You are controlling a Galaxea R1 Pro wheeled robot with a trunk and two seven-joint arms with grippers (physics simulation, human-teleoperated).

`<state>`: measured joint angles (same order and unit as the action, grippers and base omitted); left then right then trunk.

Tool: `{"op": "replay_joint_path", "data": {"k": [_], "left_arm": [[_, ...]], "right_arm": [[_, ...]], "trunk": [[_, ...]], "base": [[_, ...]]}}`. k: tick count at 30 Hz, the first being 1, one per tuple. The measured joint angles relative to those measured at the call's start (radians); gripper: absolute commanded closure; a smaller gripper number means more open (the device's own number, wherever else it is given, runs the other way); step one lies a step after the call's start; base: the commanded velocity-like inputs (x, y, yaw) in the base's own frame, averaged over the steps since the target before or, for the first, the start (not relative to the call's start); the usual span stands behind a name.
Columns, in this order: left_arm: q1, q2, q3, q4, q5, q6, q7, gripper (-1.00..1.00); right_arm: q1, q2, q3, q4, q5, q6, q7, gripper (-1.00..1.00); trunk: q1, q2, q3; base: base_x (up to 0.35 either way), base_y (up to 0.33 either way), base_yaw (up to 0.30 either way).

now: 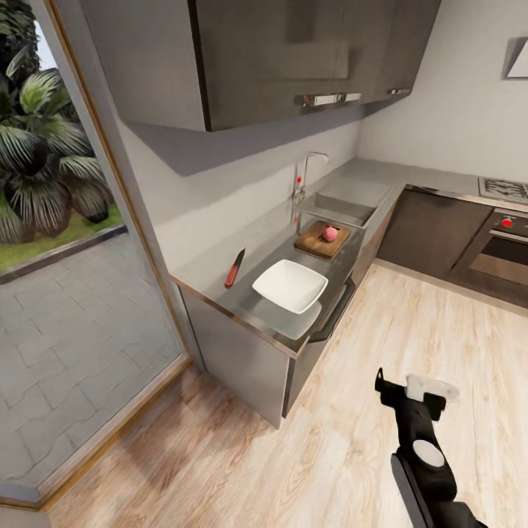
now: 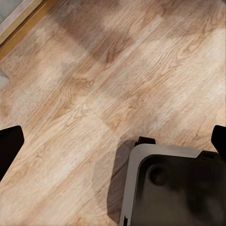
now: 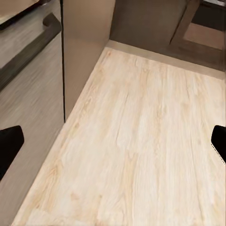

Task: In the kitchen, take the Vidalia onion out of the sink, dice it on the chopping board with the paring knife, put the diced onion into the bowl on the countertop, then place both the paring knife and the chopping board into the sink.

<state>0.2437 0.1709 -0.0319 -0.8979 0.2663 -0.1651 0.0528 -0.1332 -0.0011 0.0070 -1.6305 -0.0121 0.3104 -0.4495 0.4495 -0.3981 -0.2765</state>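
The scene is being lit evenly and brightly, with daylight being admitted through the glazed opening [image 1: 66, 183]. A soft shadow is being cast beneath the wall cabinets [image 1: 242, 51]. Straight lines are being bowed near the edges; textures are being rendered slightly soft.

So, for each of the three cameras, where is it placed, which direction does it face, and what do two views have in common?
Head view: high on the robot, facing forward and down at the countertop corner with the bowl; right gripper shows.
Left wrist view: on the left arm, facing down at the wooden floor; dark fingertips and the robot's base show.
Right wrist view: on the right arm, facing floor and cabinet front.
Both wrist views share the floor.
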Motion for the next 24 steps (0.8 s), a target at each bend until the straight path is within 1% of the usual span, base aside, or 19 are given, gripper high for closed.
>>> {"op": "replay_joint_path", "data": {"k": [2,3,6,7,8,9,10,12,13,15,16,17,18,20,21,22,24], "left_arm": [[0.000,0.000,0.000,-0.002,0.000,0.000,0.000,-1.00],[0.000,0.000,0.000,-0.002,0.000,0.000,0.000,-1.00],[0.000,0.000,0.000,-0.001,0.000,0.000,0.000,-1.00],[0.000,0.000,0.000,-0.001,0.000,0.000,0.000,-1.00],[0.000,0.000,0.000,0.000,0.000,0.000,0.000,-1.00],[0.000,0.000,0.000,0.000,0.000,0.000,0.000,-1.00],[0.000,0.000,0.000,0.000,0.000,0.000,0.000,-1.00],[0.000,0.000,-0.001,0.000,0.000,0.000,0.000,-1.00],[0.000,0.000,-0.001,0.000,0.000,0.000,0.000,-1.00],[0.000,0.000,-0.001,0.001,0.000,0.000,0.000,-1.00],[0.000,0.000,-0.001,0.002,0.000,0.000,0.000,-1.00],[0.000,0.000,-0.001,0.002,-0.001,0.000,0.000,-1.00],[0.000,-0.001,-0.001,0.002,0.000,0.000,0.000,-1.00],[0.000,-0.001,-0.002,0.003,-0.001,0.000,0.000,-1.00],[0.000,-0.001,-0.002,0.003,-0.001,0.000,0.000,-1.00],[0.000,-0.002,-0.002,0.003,-0.001,0.000,0.000,-1.00],[0.000,-0.002,-0.003,0.003,-0.001,0.000,0.000,-1.00]], "right_arm": [[-0.114,0.003,0.001,0.000,0.001,0.110,-0.023,-1.00],[-0.138,0.004,0.001,0.000,-0.001,0.131,-0.028,-1.00],[-0.269,0.009,0.004,0.004,-0.003,0.239,-0.054,-1.00],[-0.298,0.011,0.005,0.005,-0.004,0.257,-0.057,-1.00],[-0.383,0.027,0.007,0.009,-0.006,0.310,-0.063,-1.00],[-0.437,0.043,0.009,0.014,-0.005,0.334,-0.065,-1.00],[-0.476,0.065,0.009,0.021,-0.005,0.356,-0.066,-1.00],[-0.583,0.132,0.021,0.061,-0.002,0.411,-0.077,-1.00],[-0.604,0.142,0.028,0.072,0.000,0.419,-0.082,-1.00],[-0.680,0.172,0.065,0.119,0.002,0.434,-0.113,-1.00],[-0.720,0.176,0.087,0.149,0.003,0.438,-0.132,-1.00],[-0.809,0.176,0.125,0.232,0.003,0.442,-0.173,-1.00],[-0.846,0.176,0.133,0.264,0.004,0.444,-0.183,-1.00],[-0.888,0.176,0.143,0.306,0.002,0.445,-0.193,-1.00],[-0.903,0.176,0.157,0.320,0.000,0.446,-0.197,-1.00],[-0.912,0.176,0.196,0.319,-0.002,0.445,-0.200,-1.00],[-0.915,0.176,0.251,0.309,-0.011,0.446,-0.203,-1.00]], "trunk": [[0.000,0.000,0.000],[0.000,0.000,0.000],[0.000,0.000,0.000],[0.000,0.000,0.000],[0.000,0.000,0.000],[0.000,0.000,0.000],[0.000,0.000,0.000],[0.000,0.000,0.000],[0.000,0.000,0.000],[0.000,0.000,0.000],[0.000,0.000,0.000],[0.000,0.000,0.000],[0.000,0.000,0.000],[0.000,0.000,0.000],[0.000,0.000,0.000],[0.000,0.000,0.000],[0.000,0.000,0.000]], "base": [[0.000,0.000,0.000],[0.000,0.000,0.000],[0.000,0.000,0.000],[0.000,0.000,0.000],[0.000,0.000,0.000],[0.000,0.000,0.000],[0.000,0.000,0.000],[0.000,0.000,0.000],[0.000,0.000,0.000],[0.000,0.000,0.000],[0.000,0.000,0.000],[0.000,0.000,0.000],[0.000,0.000,0.000],[0.000,0.000,0.000],[0.000,0.000,0.000],[0.000,0.000,0.000],[0.000,0.000,0.000]]}}
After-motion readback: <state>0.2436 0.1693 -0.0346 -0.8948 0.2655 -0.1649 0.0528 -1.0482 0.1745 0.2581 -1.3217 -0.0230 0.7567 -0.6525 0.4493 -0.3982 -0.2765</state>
